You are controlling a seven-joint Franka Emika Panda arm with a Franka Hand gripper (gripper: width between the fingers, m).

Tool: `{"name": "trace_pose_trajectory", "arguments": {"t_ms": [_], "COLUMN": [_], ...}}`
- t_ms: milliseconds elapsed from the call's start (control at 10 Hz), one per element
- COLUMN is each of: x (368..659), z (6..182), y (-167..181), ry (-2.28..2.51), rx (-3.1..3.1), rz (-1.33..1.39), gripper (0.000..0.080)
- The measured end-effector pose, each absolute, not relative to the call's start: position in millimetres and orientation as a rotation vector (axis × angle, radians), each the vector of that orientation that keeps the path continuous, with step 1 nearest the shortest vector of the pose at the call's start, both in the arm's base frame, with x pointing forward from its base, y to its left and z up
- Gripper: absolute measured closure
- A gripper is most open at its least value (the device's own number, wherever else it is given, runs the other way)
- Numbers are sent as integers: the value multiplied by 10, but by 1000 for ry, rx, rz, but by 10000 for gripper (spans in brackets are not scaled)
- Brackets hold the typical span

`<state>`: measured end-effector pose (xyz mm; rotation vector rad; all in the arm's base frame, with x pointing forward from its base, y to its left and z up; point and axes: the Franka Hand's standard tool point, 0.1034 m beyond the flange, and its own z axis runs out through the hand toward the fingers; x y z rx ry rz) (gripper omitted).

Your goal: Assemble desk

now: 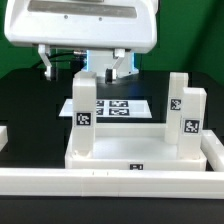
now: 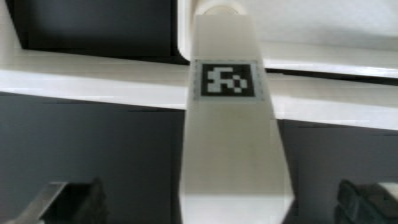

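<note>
White plastic legs stand upright in the tabletop (image 1: pixel 135 152); the leg (image 1: pixel 83 120) at the exterior view's left sits between my gripper's (image 1: pixel 85 66) wide-spread fingers (image 2: pixel 71 198), unheld. I judge a loosely seated leg could tip if brushed on retreat. Its socket joint is hidden, and the far corners are hard to make out.

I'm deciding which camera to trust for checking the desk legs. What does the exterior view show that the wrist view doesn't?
Only the exterior view shows the whole tabletop, three upright legs on it, the marker board behind, and the white rail in front. Only the wrist view shows one leg close up between the gripper fingers, which stand apart from it on both sides. Both share that leg with its tag, and the open gripper.
</note>
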<state>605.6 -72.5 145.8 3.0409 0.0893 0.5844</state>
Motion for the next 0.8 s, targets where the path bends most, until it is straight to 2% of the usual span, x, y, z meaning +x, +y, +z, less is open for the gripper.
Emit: {"name": "trace_pose_trajectory", "arguments": {"t_ms": [200,600,800], "x": [6104,6075,6063], "z": [1557,1488,1432], "y": [-715,-709,-648], "ry": [99,94,96], "rx": [3051,3071,3139], "rz": [580,525,306], "gripper": [150,150,150]}}
